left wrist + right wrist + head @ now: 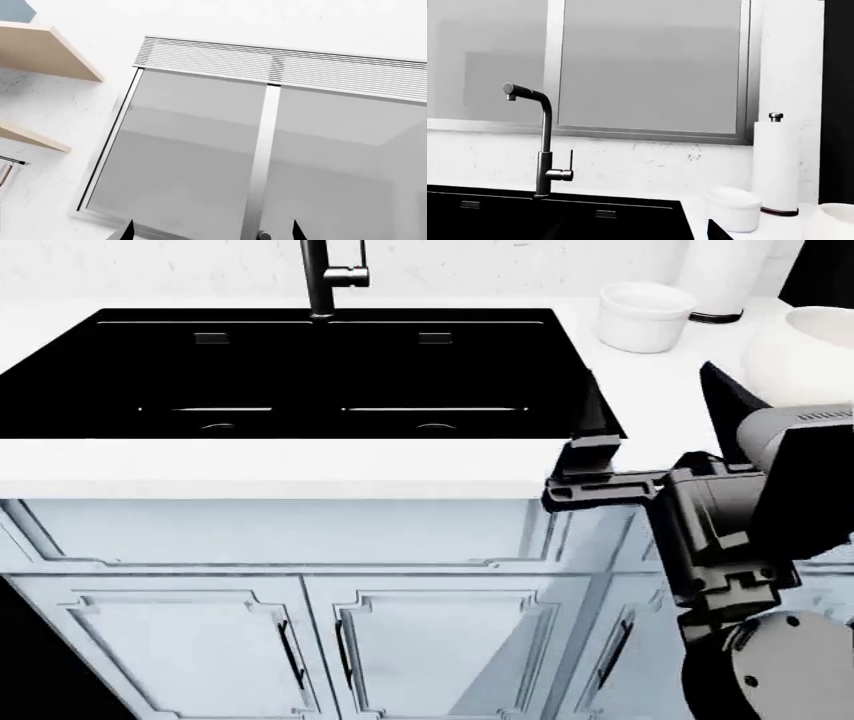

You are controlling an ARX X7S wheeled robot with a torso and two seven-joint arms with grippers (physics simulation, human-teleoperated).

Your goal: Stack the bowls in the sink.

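White table (267,468) runs across pale cabinets, with the big black sink (307,370) sunk into it and both bowls sitting on the table off to the sink's right: the large rounded bowl (807,355) nearer, the smaller lipped bowl (645,316) further back next to a tall white cylinder (775,165). Right arm (747,530) hangs in front of the table edge near the sink's right corner, and honestly can't tell if either set of fingers is released or clenched; only dark tips show in the wrist views, the left one aimed up at a window (267,150).

A home kitchen: a black double-basin sink (320,370) with a tall faucet (540,145) set in a white surface (267,468), panelled cabinets (307,620) below the sink, a window (647,65) behind the faucet.
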